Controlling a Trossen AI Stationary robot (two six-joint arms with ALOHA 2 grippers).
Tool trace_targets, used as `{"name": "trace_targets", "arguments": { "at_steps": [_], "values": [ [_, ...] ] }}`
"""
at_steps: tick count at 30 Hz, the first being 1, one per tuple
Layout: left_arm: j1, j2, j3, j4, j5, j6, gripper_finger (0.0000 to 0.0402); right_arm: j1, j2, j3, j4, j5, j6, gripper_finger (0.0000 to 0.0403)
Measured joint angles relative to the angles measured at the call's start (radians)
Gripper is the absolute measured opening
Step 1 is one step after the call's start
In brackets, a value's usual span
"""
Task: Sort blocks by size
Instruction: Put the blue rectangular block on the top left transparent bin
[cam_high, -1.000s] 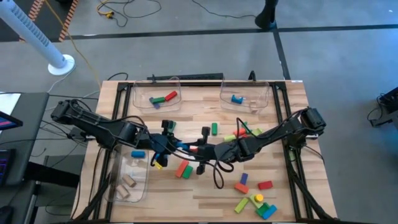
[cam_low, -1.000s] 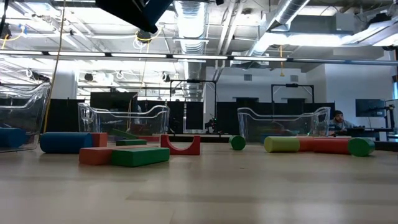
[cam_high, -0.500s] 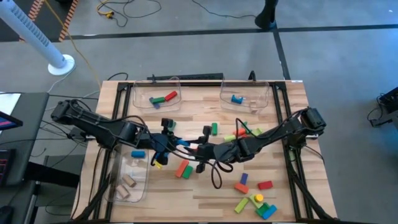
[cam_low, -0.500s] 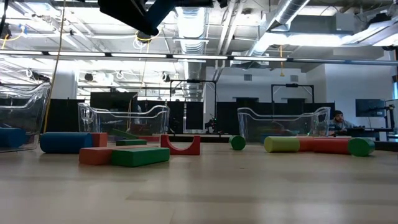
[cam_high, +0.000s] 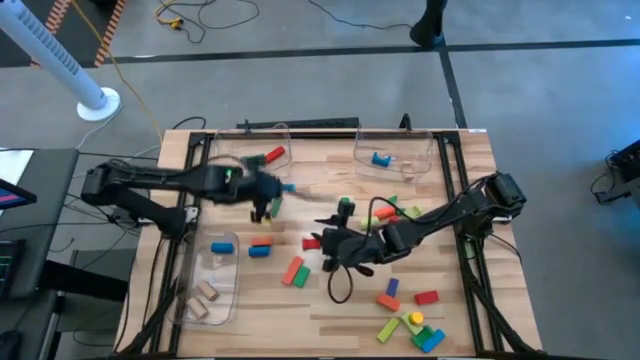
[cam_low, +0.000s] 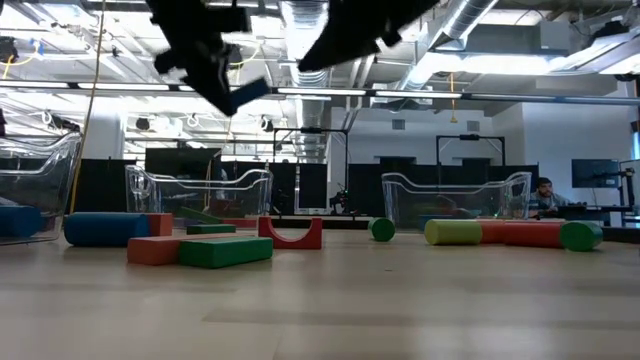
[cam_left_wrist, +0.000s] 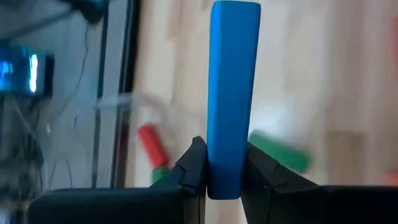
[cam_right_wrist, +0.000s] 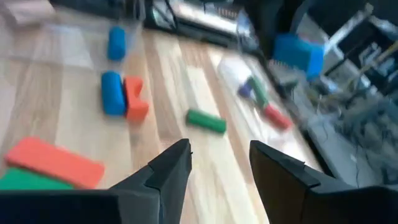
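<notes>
Aloft, left gripper (cam_left_wrist: 224, 177) clamps a blue bar (cam_left_wrist: 233, 93) (right gripper (cam_right_wrist: 219, 163) jaws apart).

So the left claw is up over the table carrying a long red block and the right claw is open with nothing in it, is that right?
Not quite: the block in the left claw is blue, not red. The left wrist view shows a long blue block pinched between its fingers. The rest holds: that claw is up over the table, and the right claw is open with nothing in it.
</notes>
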Motion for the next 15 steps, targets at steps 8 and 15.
{"name": "trace_targets", "arguments": {
  "at_steps": [8,15],
  "values": [
    [0.378,0.0,0.0,-0.014,0.196,0.107,0.0054,0.029,0.0,-0.032,-0.08,0.005,0.099,0.0195],
    [0.687,0.001,0.0,-0.037,0.385,0.167,0.0054,0.07,-0.001,-0.065,-0.081,0.01,0.13,0.0187]
  ]
}}
